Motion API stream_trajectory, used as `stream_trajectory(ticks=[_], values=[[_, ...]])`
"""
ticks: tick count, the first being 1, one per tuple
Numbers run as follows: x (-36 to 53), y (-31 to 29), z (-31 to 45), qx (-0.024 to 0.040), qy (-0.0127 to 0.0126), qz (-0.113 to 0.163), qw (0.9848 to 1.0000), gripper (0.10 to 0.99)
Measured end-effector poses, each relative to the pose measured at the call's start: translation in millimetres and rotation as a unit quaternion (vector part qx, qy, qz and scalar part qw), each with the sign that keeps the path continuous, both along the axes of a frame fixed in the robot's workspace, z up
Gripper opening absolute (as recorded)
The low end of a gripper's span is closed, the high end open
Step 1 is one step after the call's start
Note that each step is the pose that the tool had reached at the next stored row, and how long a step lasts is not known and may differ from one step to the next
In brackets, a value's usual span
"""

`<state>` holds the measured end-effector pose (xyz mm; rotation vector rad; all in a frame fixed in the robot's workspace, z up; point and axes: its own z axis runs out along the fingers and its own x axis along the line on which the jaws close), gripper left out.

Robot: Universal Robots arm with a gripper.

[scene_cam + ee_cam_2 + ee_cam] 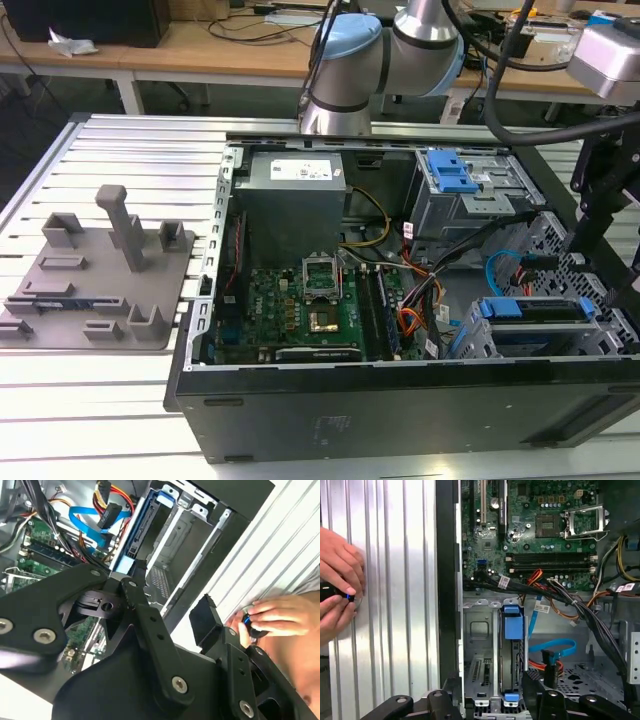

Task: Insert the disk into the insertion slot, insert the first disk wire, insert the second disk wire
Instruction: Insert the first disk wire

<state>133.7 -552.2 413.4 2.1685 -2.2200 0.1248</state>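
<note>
The disk [533,310], silver in a bright blue carrier, sits inside the insertion slot [468,338], a perforated grey cage at the case's corner on the exterior view's right. In the first wrist view the disk [512,650] stands edge-on in the cage [479,630]. A blue flat wire [555,645] with a black plug lies loose beside it, apart from the disk. My gripper [605,240] hangs above that corner. Its black fingers [534,692] are spread with nothing between them; the gripper [490,692] is open. The second wrist view shows the blue carrier [145,525] beyond the linkage.
A person's hands [337,595] hold a small dark object on the ribbed aluminium table [395,580] just outside the case wall. Black and coloured cable bundles [555,592] cross above the cage. A larger grey bay with a blue latch [452,175] and a grey fixture plate [95,280] stand nearby.
</note>
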Motion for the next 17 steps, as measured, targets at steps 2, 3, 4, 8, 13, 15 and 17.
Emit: stream_trajectory(ticks=[2,3,4,8,13,15,17], values=[[-0.2,0.2,-1.0,-0.0002,-0.0006,-0.023,0.9997,0.624],[-0.2,0.2,-1.7,-0.0002,-0.0006,-0.029,0.9996,0.624],[-0.3,0.3,-2.6,-0.0008,-0.0007,-0.032,0.9995,0.624],[-0.4,20.9,-4.0,-0.0412,-0.002,-0.033,0.9986,0.624],[1.6,53.6,-4.3,-0.0434,-0.0021,-0.033,0.9985,0.624],[3.8,65.5,-5.2,-0.0445,-0.0021,-0.033,0.9985,0.624],[5.6,73.6,-7.1,-0.0511,-0.0023,-0.033,0.9982,0.624]])
